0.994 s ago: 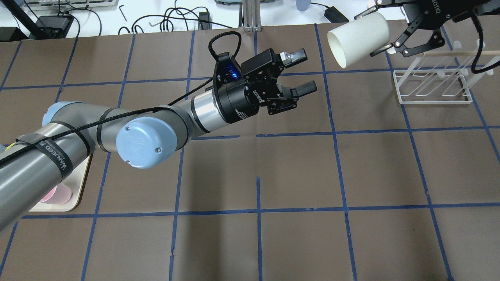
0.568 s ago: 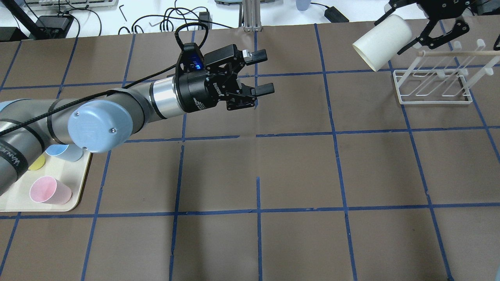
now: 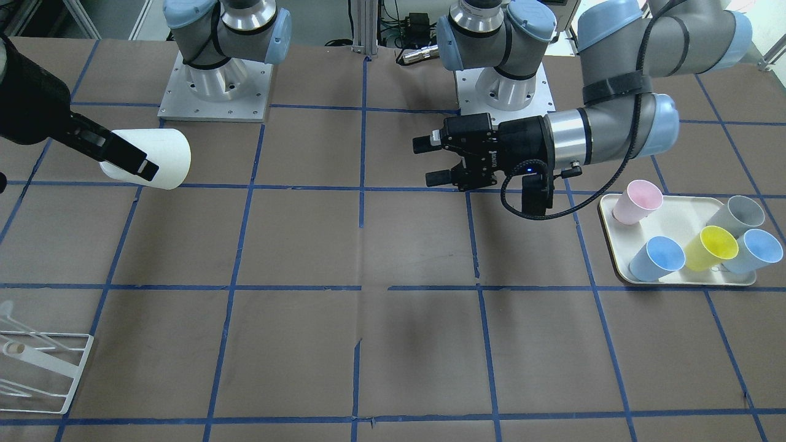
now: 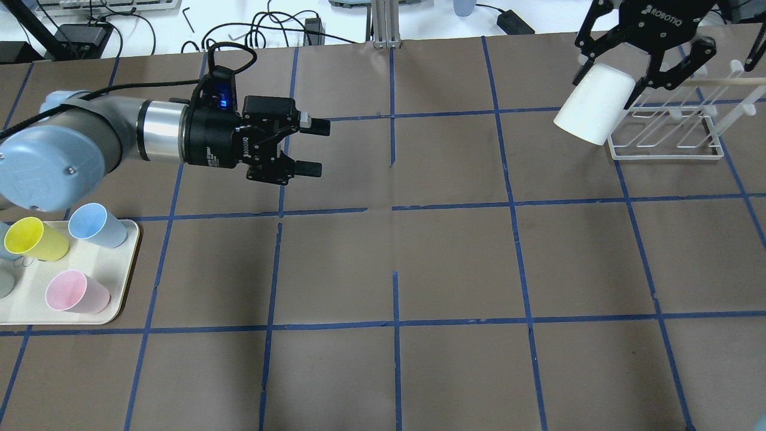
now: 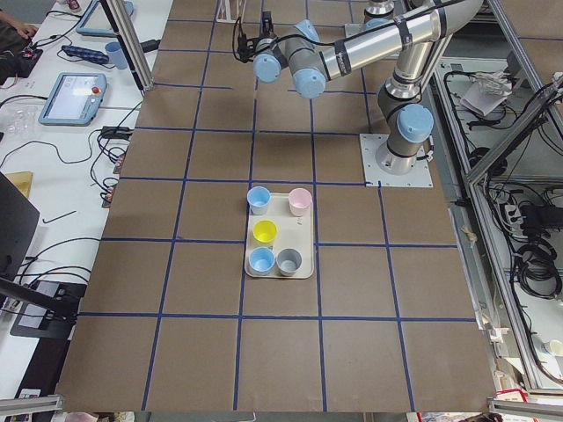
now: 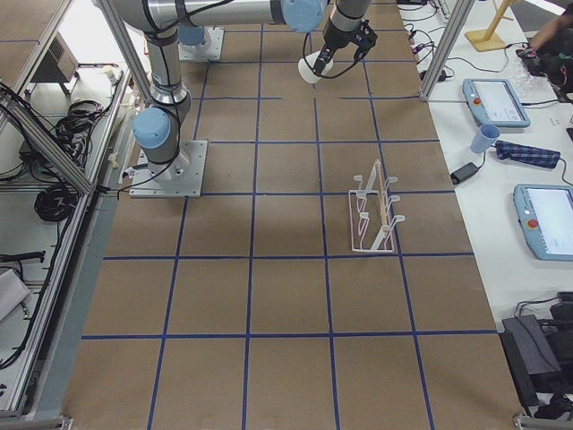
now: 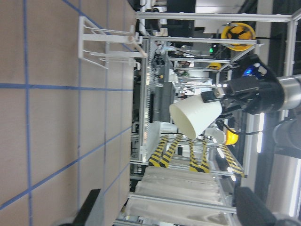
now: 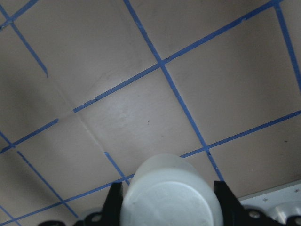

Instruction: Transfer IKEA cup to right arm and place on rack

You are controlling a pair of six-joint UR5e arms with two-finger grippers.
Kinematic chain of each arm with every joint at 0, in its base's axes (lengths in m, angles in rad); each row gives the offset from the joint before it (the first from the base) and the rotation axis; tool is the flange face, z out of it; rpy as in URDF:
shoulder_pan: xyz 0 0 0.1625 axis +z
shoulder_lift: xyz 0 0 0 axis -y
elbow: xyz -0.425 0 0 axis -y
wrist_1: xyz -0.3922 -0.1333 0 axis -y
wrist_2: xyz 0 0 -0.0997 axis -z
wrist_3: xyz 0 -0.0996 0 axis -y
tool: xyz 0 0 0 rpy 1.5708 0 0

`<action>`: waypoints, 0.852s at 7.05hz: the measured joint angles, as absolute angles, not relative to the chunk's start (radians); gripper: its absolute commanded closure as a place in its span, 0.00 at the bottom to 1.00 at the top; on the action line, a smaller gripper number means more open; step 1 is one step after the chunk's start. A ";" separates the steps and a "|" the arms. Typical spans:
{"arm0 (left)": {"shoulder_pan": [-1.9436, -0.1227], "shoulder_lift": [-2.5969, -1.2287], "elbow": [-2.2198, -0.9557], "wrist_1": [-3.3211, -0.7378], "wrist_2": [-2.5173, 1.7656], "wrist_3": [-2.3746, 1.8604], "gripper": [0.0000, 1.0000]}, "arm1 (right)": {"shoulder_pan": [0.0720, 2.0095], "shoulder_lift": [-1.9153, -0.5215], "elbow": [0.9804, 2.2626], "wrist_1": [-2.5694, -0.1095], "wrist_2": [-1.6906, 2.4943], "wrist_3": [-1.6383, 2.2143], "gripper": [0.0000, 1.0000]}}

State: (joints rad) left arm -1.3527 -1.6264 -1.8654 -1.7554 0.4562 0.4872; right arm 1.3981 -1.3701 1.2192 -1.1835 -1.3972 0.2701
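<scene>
The pale cream IKEA cup (image 4: 594, 112) hangs in the air, tilted with its mouth down and to the left, just left of the white wire rack (image 4: 664, 157). My right gripper (image 4: 616, 75) is shut on the cup's base end. In the front view the cup (image 3: 161, 158) is held at the far left, and the rack (image 3: 49, 374) is at the lower left. The right wrist view shows the cup's base (image 8: 169, 193) between the fingers. My left gripper (image 4: 320, 148) is open and empty, far left of the cup, and its wrist view shows the cup (image 7: 195, 115) at a distance.
A cream tray (image 4: 90, 263) at the left edge holds a yellow cup (image 4: 33, 239), a blue cup (image 4: 96, 224), a pink cup (image 4: 75, 291) and others. The table is brown paper with a blue tape grid. Cables lie beyond the far edge.
My left arm has pulled back to the left, open and empty, uncovering the tray. My right gripper has carried the cup right toward the rack, lowered it and tipped its mouth downward.
</scene>
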 measured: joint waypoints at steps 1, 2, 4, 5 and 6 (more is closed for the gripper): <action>-1.338 -1.619 -1.829 -1.725 0.594 0.425 0.00 | 1.411 -1.367 1.221 -1.200 -1.470 0.241 0.85; -1.333 -1.613 -1.793 -1.689 0.741 0.357 0.00 | 1.414 -1.363 1.223 -1.223 -1.522 0.200 0.88; -1.338 -1.582 -1.741 -1.618 1.015 0.254 0.00 | 1.400 -1.361 1.245 -1.335 -1.564 0.095 0.96; -1.343 -1.557 -1.724 -1.589 1.132 0.237 0.00 | 1.388 -1.361 1.260 -1.402 -1.593 0.058 0.97; -1.351 -1.532 -1.714 -1.551 1.260 0.227 0.00 | 1.379 -1.361 1.274 -1.467 -1.641 0.020 1.00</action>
State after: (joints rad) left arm -1.3512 -1.5319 -1.7144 -1.5512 1.2603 0.2271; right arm 1.3794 -1.3606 1.2738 -1.4673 -1.6408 0.0203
